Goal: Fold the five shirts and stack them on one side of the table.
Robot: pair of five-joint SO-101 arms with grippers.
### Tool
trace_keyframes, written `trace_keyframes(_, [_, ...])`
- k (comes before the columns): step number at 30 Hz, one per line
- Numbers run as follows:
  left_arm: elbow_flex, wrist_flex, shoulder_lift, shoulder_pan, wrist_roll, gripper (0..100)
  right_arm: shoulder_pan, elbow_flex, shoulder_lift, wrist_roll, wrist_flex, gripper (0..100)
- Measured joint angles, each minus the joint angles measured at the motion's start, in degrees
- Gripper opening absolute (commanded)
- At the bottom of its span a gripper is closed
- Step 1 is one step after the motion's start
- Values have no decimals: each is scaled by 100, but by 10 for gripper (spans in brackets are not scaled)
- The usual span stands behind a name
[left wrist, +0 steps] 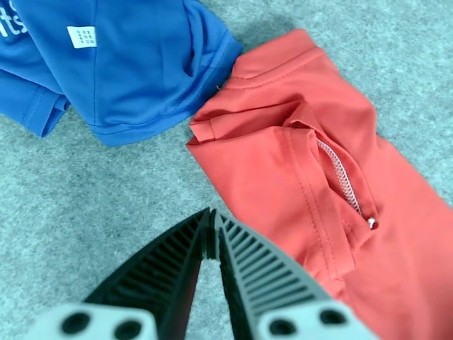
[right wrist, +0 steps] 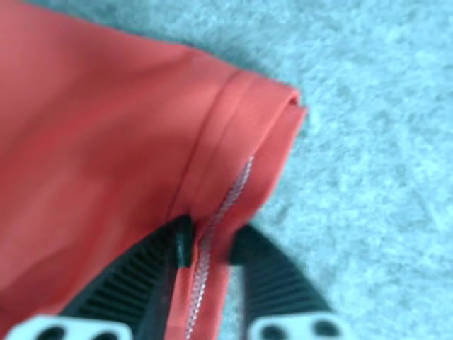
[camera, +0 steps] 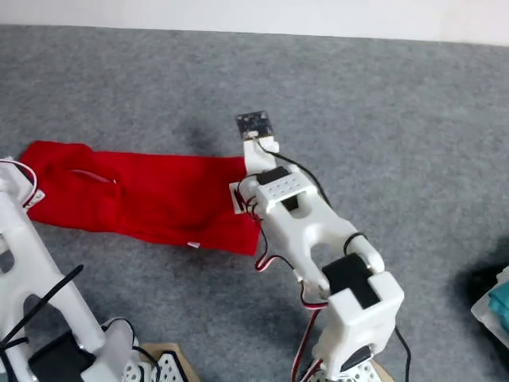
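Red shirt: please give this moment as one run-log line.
red shirt: lying flat | right jaws: closing on its hem | left jaws: shut, empty | blue shirt: beside it

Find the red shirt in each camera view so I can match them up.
High view: the red shirt lies flat left of centre.
Left wrist view: the shirt lies beside the blue shirt, past the left gripper.
Right wrist view: the right gripper is closing on its hem.
Shared landmark: the grey table cover.
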Motion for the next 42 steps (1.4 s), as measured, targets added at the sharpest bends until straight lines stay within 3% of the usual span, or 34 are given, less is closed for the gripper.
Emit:
trace_keyframes(8, [0,0,0,-492,-9,7,-88,-88,-105,0,246,6])
trace_keyframes(15, [246,-510,0,-1530,-9,7,-1037,-818,-352,721,598,6])
trace_keyframes(25, [1873,-2092,0,-1846,0,7,-1925,-3640,281,1222,1565,6])
trace_keyframes(37, [2541,-3077,0,-2453,0,7,-2734,-7851,3182,1231,1565,6])
trace_keyframes(42, [2945,-3455,0,-2479,0,7,-2884,-9319,4536,1996,1565,6])
